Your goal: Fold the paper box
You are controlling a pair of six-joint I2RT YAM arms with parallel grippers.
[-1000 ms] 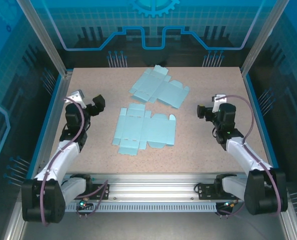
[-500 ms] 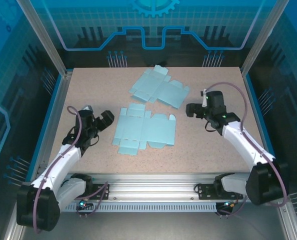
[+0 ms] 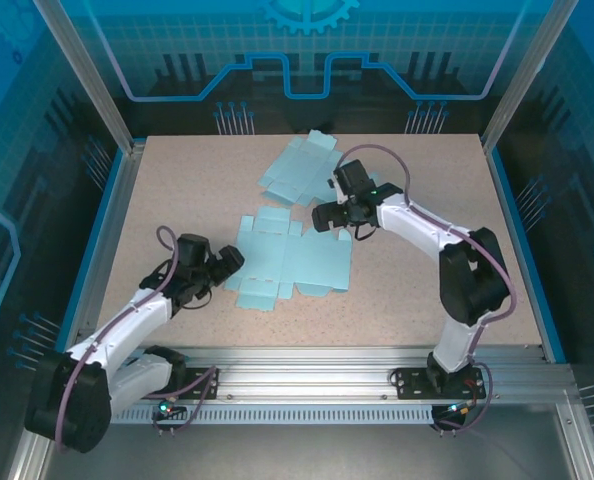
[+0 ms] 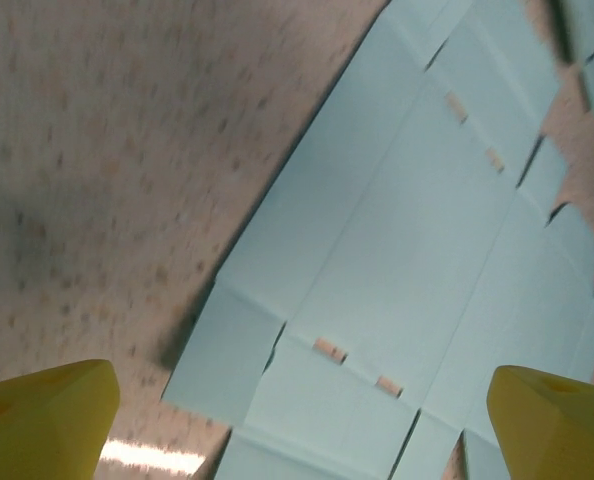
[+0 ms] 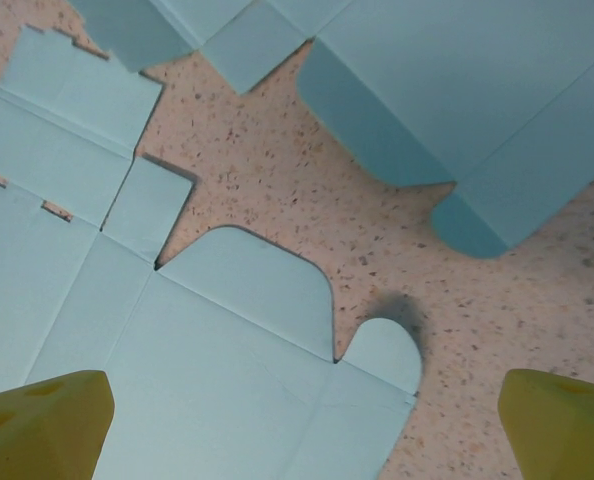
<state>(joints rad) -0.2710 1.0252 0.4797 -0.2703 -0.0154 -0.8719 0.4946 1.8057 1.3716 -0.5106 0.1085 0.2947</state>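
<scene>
Paper box (image 3: 292,262) light blue; far blank (image 3: 292,175) same blue; table (image 3: 187,190) speckled beige; end effector fingertips (image 5: 39,425) yellow

Two flat paper box blanks lie on the tabletop (image 3: 427,290). The near blank (image 3: 292,262) sits about centre. The far blank (image 3: 315,180) lies behind it, slightly to the right and apart from it. The left arm's fingers (image 4: 42,420) stand at the near blank's left edge, by its near-left flaps. The right arm's fingers (image 5: 37,425) hang over the near blank's far-right corner, at the gap between the two blanks.
</scene>
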